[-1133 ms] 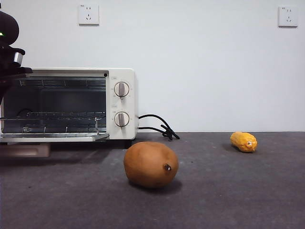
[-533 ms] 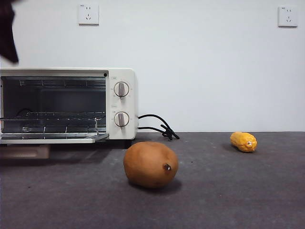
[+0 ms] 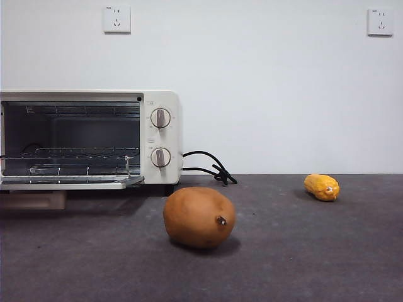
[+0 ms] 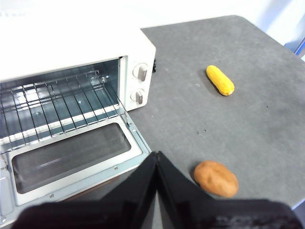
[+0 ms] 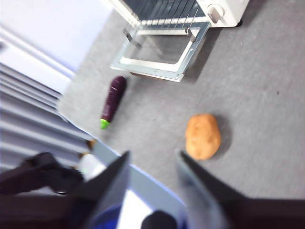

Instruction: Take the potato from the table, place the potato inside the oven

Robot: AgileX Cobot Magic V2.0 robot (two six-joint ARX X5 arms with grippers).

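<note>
Potato (image 3: 199, 216) lies untouched on the grey surface (image 3: 315, 251), out in the open middle, in front of the oven's (image 3: 160, 100) knob end and apart from it. Oven door (image 4: 71, 160) is down flat, wire rack (image 4: 57, 102) bare, cavity ready.

Left gripper (image 4: 156, 164) hangs high above the door's near corner, jaws pressed together, holding nothing. Right gripper (image 5: 152, 167) is also high, jaws spread and empty, potato below and beyond its tips.

Corn piece (image 3: 322, 187) sits toward the far right edge; an eggplant (image 5: 113, 98) lies off the door's other side.

Judgement: opening looks done; grasp, carry and placement all remain.
</note>
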